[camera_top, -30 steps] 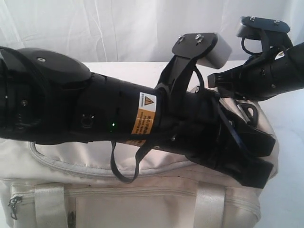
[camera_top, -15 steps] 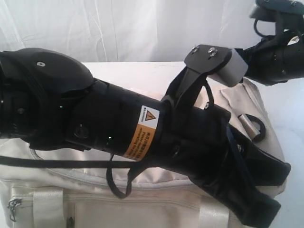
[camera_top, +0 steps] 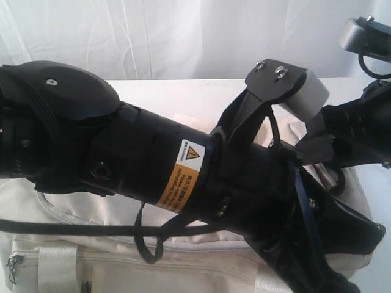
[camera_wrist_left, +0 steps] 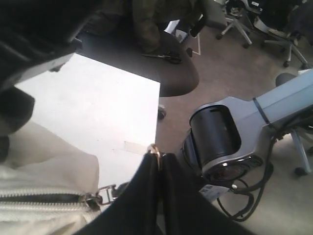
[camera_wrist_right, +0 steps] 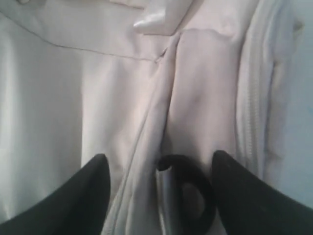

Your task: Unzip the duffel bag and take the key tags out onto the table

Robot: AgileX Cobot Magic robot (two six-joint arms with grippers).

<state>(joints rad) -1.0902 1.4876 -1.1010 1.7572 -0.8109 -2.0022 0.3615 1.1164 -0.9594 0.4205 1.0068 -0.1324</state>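
Note:
The cream duffel bag lies on the white table under my left arm, which hides most of its top. My left gripper is shut on the small metal zip pull. The pull links back to the slider at the end of the zip. My right gripper is open over the bag's end panel. Its fingers stand either side of a black strap ring without touching it. The key tags are hidden.
The table's edge runs close beside the bag's end, with floor, a grey robot arm and office chairs beyond. A webbing handle hangs on the bag's near side. My right arm is at the right edge.
My right gripper has opened and swung up to the right, then come back down at the bag's right end. My left arm has slid rightward along the bag, still shut.

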